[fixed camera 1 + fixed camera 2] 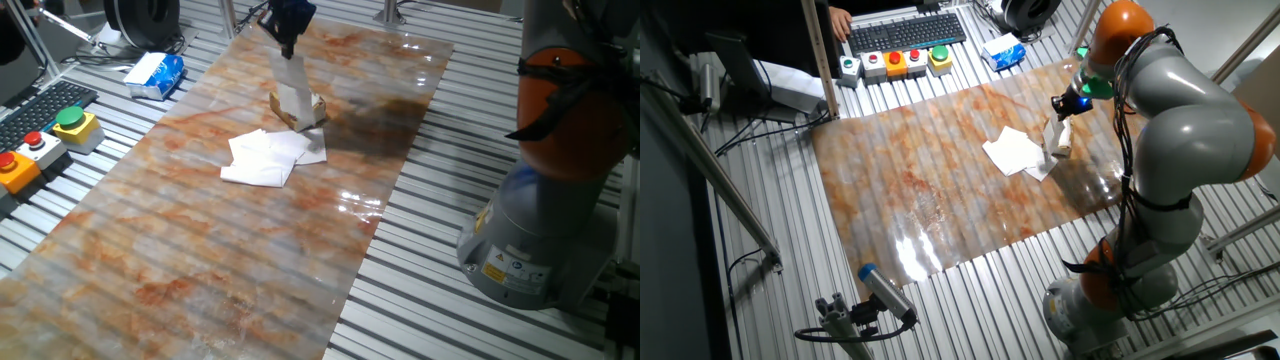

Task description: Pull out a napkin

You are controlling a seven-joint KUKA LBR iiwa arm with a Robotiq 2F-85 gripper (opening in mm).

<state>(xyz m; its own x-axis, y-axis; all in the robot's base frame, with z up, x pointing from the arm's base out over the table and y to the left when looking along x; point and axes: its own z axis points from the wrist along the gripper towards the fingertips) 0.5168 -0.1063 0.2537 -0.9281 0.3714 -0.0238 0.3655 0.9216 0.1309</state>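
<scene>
While the gripper (pixel 287 48) pinches the top edge of a white napkin (pixel 291 85), the sheet hangs stretched between the fingers and the small tan cardboard box (pixel 305 112) at the far end of the marbled table mat (pixel 200 260). The pull looks well advanced: most of the napkin stands clear above the box, but its lower end seems to remain in or against the opening, so a little more lift is likely needed before it comes free. Several loose white sheets (pixel 268 155) lie flat just beside the box. A blue-and-white plastic packet (pixel 155 76) sits off the mat near the coloured push buttons (pixel 45 140). Its print is too small to read, as is the yellow warning sticker (pixel 494 268) on the arm's base.
</scene>
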